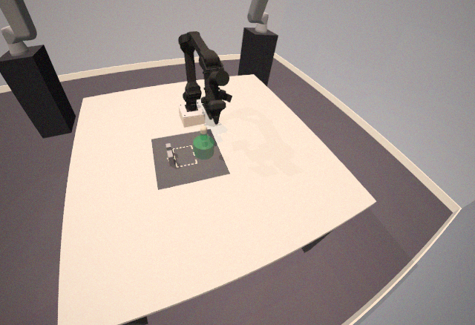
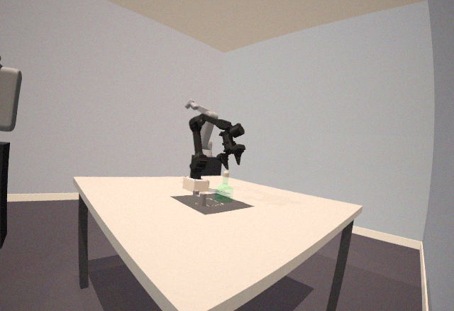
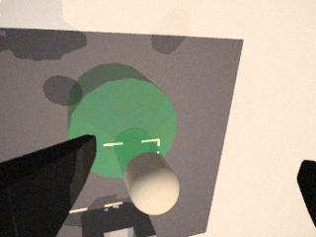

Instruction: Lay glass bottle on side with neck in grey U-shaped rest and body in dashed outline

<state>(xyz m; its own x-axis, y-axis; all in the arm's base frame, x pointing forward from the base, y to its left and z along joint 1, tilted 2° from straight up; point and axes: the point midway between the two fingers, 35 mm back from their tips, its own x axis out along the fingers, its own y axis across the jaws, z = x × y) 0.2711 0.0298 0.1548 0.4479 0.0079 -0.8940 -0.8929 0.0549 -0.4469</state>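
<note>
I find the green glass bottle point(image 1: 203, 148) point(image 2: 223, 194) point(image 3: 123, 111) upright on the dark grey mat point(image 1: 165, 177) point(image 2: 205, 209) point(image 3: 217, 99), its pale stopper point(image 1: 203, 130) point(image 2: 225, 173) point(image 3: 152, 185) uppermost. It stands at the end of the dashed outline point(image 1: 186, 165) point(image 3: 113, 144) away from the grey U-shaped rest point(image 1: 170, 155) point(image 2: 203, 199). My gripper point(image 1: 217, 121) point(image 2: 232, 166) point(image 3: 196, 157) is above it, fingers spread wide and grasping nothing.

Progress: in my judgement, the approach only. The bottle is unheld and nothing of the laying down is done. Outstanding: grip it, tip it until the neck sits in the rest, set the body inside the outline, release and withdraw.

Visibility: the wrist view cuts off the right finger to little more than its tip, and the rest is not clearly made out at its lower edge. From the top view the fingers overlap, so their spacing cannot be read there. In the exterior view the outline is faint behind the rest. I cannot confirm the height of the fingertips over the stopper.
</note>
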